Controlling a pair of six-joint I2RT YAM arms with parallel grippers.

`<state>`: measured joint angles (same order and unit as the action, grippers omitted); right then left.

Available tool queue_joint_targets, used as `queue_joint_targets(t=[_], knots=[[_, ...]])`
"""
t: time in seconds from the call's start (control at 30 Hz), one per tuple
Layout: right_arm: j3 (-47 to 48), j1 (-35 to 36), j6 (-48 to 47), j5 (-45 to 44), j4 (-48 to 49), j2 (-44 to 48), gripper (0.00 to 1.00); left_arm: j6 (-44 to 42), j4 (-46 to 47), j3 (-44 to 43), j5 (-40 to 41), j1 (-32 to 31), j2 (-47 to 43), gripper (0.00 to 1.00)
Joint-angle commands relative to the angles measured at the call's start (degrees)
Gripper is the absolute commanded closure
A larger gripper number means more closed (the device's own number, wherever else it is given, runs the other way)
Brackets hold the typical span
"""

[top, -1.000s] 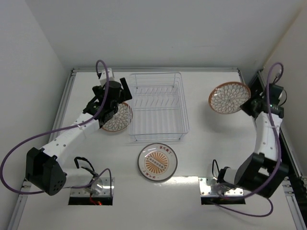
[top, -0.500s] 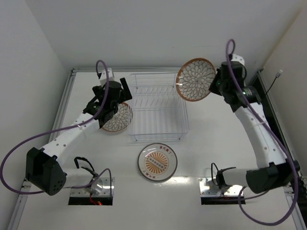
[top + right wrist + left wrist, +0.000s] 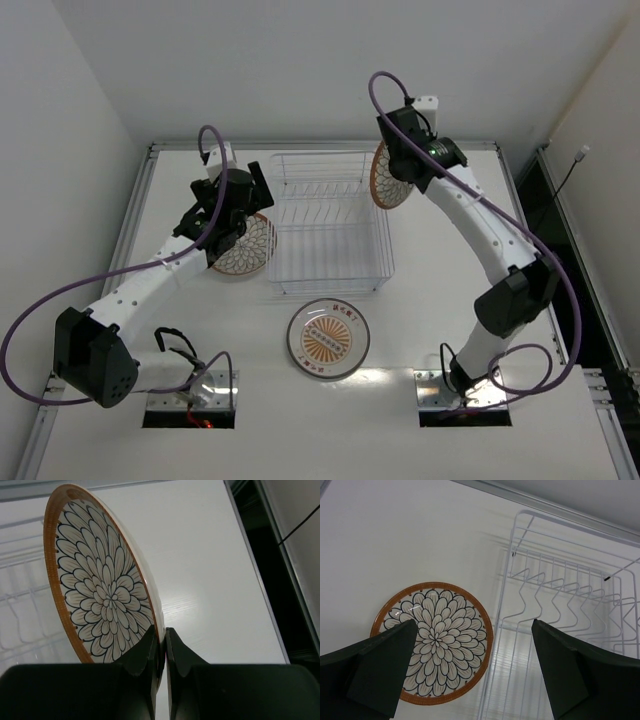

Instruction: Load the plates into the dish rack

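Note:
The wire dish rack (image 3: 330, 292) stands at the table's middle. My right gripper (image 3: 410, 163) is shut on the rim of a brown-rimmed petal plate (image 3: 387, 178), holding it on edge above the rack's far right corner. In the right wrist view the fingers pinch that plate (image 3: 100, 580) at its lower rim (image 3: 162, 632), with the rack's wires (image 3: 20, 615) to its left. A second brown-rimmed plate (image 3: 252, 247) lies flat left of the rack. My left gripper (image 3: 238, 207) hovers open over it. The left wrist view shows this plate (image 3: 437, 640) between the spread fingers (image 3: 474, 630), beside the rack (image 3: 560, 605). The sunburst plate (image 3: 328, 339) lies in front of the rack.
A metal frame (image 3: 140, 200) edges the white table. White walls rise on the left and behind. A dark gap (image 3: 560, 200) runs along the right edge. Both arm bases (image 3: 190, 390) sit at the near edge.
The right arm has swung the held plate from the table's right side leftward to the rack's far right corner, turning it on edge. The left arm has not moved.

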<state>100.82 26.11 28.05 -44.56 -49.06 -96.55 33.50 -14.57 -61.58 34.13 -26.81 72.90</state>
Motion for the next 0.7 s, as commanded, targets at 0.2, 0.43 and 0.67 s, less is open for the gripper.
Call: queue_joint_targets(t=[0.2,0.43,0.67], knots=[[9.1,5.4,-1.4,-15.1,5.3,-7.2,1.00,0.9,1.3,0.1,0.9,0.0,-1.4,0.00],[11.6,7.7,-2.5,-20.5,4.1,-12.0,1.00,0.9,1.3,0.1,0.9,0.0,-1.9,0.00],[10.2,9.5,-3.0,-25.3,4.1,-13.3,1.00,0.9,1.3,0.1,0.9,0.0,-1.9,0.00]])
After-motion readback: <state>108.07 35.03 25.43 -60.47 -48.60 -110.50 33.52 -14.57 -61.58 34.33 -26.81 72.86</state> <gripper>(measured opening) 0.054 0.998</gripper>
